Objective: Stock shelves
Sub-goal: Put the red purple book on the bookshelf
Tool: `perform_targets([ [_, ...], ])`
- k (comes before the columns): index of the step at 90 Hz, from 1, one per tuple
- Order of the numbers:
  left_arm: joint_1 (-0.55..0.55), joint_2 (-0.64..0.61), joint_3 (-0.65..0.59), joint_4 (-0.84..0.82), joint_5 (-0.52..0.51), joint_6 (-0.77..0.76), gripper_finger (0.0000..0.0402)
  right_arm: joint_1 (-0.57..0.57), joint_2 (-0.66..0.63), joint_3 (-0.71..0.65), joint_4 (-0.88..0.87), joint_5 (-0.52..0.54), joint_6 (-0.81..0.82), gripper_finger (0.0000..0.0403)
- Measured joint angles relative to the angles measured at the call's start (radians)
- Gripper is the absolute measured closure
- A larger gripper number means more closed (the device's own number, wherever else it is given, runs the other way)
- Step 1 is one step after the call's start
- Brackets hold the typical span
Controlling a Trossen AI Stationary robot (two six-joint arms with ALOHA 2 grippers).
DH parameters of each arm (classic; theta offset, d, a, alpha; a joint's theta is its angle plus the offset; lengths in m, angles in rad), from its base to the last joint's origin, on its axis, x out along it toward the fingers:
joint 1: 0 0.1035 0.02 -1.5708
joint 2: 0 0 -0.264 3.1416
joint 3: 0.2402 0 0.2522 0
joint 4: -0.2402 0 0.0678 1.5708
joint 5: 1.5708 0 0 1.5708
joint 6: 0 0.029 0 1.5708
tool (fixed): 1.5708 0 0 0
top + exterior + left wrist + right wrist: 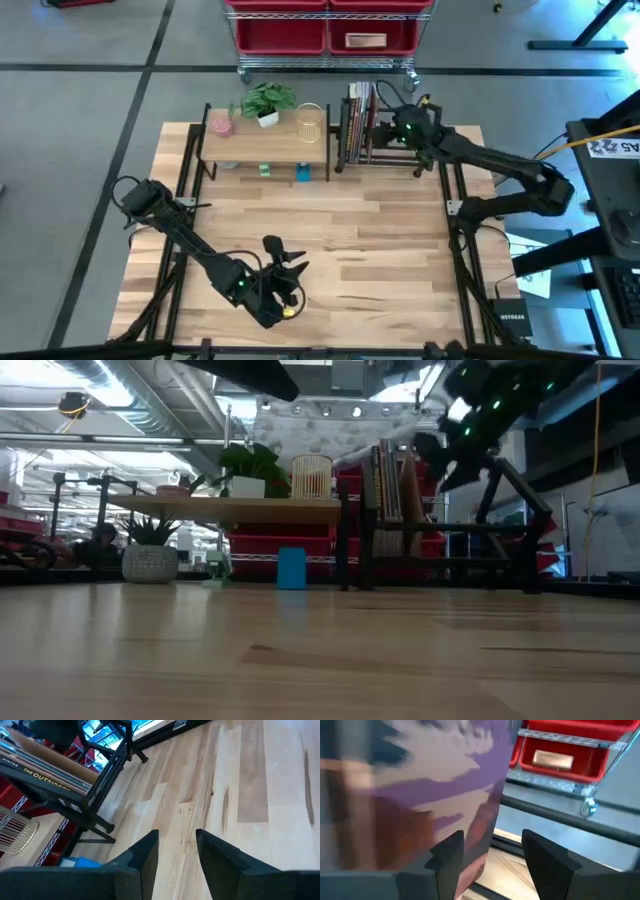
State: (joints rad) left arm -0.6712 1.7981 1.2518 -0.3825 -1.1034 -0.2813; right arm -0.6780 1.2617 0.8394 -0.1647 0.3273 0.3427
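The wood-topped shelf (265, 142) stands at the table's far side. Beside it, to the right, is the black book rack (385, 155) with several upright books (357, 115). My right gripper (492, 855) is open at the rack's right end, up by the top of the books. The outermost book's purple and brown cover (420, 785) fills the view right beside one finger, and nothing is between the fingers. My left gripper (290, 262) hovers open over the table's near middle, holding nothing. My right gripper has one finger (447, 857) right against the edge of the outermost book's cover (480, 827). Whether the finger touches the cover, I cannot tell.
On the shelf's top stand a potted plant (268, 102), a pink object (221, 124) and a wire cup (310, 122). Below it are a blue box (291, 568) and a small potted plant (150, 560). A wheeled cart with red bins (325, 35) stands behind the table.
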Motion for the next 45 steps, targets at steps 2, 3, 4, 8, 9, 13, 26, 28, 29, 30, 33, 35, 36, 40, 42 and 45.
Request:
perform_targets([
  [2,0.000,0.000,0.000,0.000,0.000,-0.002,0.0282,-0.016,0.013,0.000,0.019,-0.028,-0.006,0.0217],
  [3,0.000,0.000,0.000,0.000,0.000,-0.003,0.0282,-0.024,0.020,0.000,0.030,-0.044,-0.007,0.0217],
  [4,0.000,0.000,0.000,0.000,0.000,-0.004,0.0282,-0.031,0.026,0.000,0.039,-0.060,-0.008,0.0217],
  [8,0.000,0.000,0.000,0.001,0.000,-0.005,0.0282,-0.061,0.050,0.000,0.062,-0.122,-0.010,0.0217],
  [9,0.000,0.000,0.000,0.001,0.000,-0.005,0.0282,-0.067,0.055,0.000,0.066,-0.135,-0.010,0.0217],
  [13,0.000,0.000,0.000,0.001,0.000,-0.007,0.0282,-0.086,0.075,0.000,0.085,-0.179,-0.011,0.0217],
  [26,0.000,0.000,0.000,0.001,0.000,-0.023,0.0282,-0.110,0.128,0.000,0.130,-0.259,-0.017,0.0217],
  [28,0.000,0.000,0.000,0.000,0.000,-0.024,0.0282,-0.109,0.136,0.000,0.133,-0.269,-0.023,0.0217],
  [29,0.000,0.000,0.000,0.000,0.000,-0.025,0.0282,-0.108,0.139,0.000,0.136,-0.274,-0.026,0.0217],
  [30,0.000,0.000,0.000,0.000,0.000,-0.026,0.0282,-0.108,0.142,0.000,0.139,-0.280,-0.029,0.0217],
  [33,0.000,0.000,0.000,0.000,0.000,-0.026,0.0282,-0.108,0.150,0.000,0.149,-0.301,-0.035,0.0217],
  [35,0.000,0.000,0.000,0.000,0.000,-0.026,0.0282,-0.108,0.152,0.000,0.156,-0.315,-0.036,0.0217],
  [36,0.000,0.000,0.000,0.000,0.000,-0.026,0.0282,-0.108,0.153,0.000,0.160,-0.322,-0.037,0.0217],
  [40,0.000,0.000,0.000,0.000,0.000,-0.026,0.0282,-0.108,0.157,0.000,0.176,-0.341,-0.039,0.0217],
  [42,0.000,0.000,0.000,0.000,0.000,-0.026,0.0282,-0.108,0.158,0.000,0.180,-0.348,-0.040,0.0217],
  [45,0.000,0.000,0.000,0.000,0.000,-0.026,0.0282,-0.108,0.159,0.000,0.182,-0.353,-0.041,0.0217],
])
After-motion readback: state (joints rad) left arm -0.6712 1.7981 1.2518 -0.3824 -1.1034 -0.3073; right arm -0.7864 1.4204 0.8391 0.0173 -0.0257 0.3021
